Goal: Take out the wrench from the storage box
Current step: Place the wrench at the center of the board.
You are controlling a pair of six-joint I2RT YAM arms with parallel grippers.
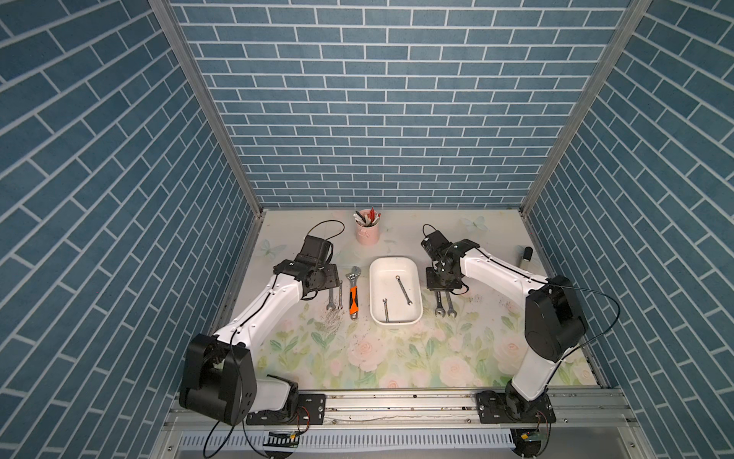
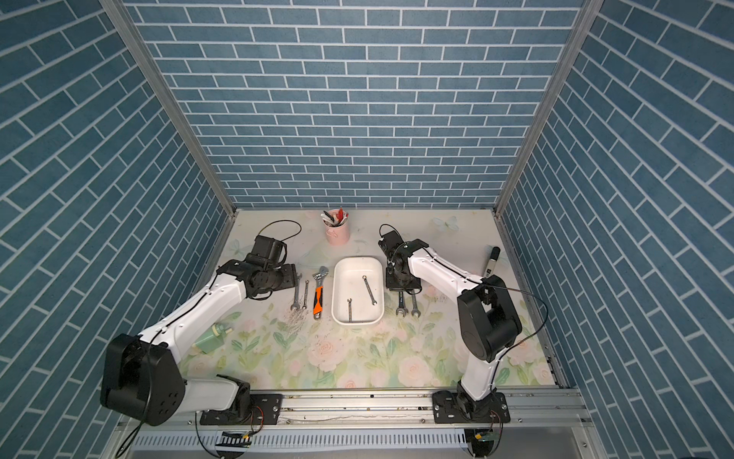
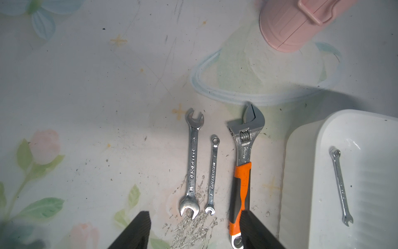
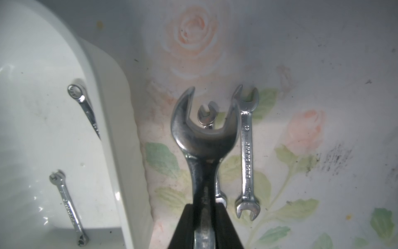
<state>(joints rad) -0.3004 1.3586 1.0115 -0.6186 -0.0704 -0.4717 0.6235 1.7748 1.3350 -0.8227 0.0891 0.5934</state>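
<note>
- Right wrist view: the right gripper (image 4: 204,213) is clamped on the shank of a large silver open-end wrench (image 4: 204,138), held above the rose-printed table mat (image 4: 323,64), outside the box.
- Beneath it lie two smaller silver spanners (image 4: 247,155), one partly hidden.
- In both top views, the white shallow rounded storage box (image 1: 381,286) sits between the arms, holding a short slim wrench (image 1: 385,310) and a longer slim wrench (image 1: 403,290).
- Left of the box, an orange-handled adjustable wrench (image 3: 242,168) and two silver wrenches (image 3: 191,166) lie on the mat; the left gripper (image 3: 193,215) hangs over them, fingers apart, holding nothing.
- Farthest back stands a pink pen cup (image 1: 367,234).
</note>
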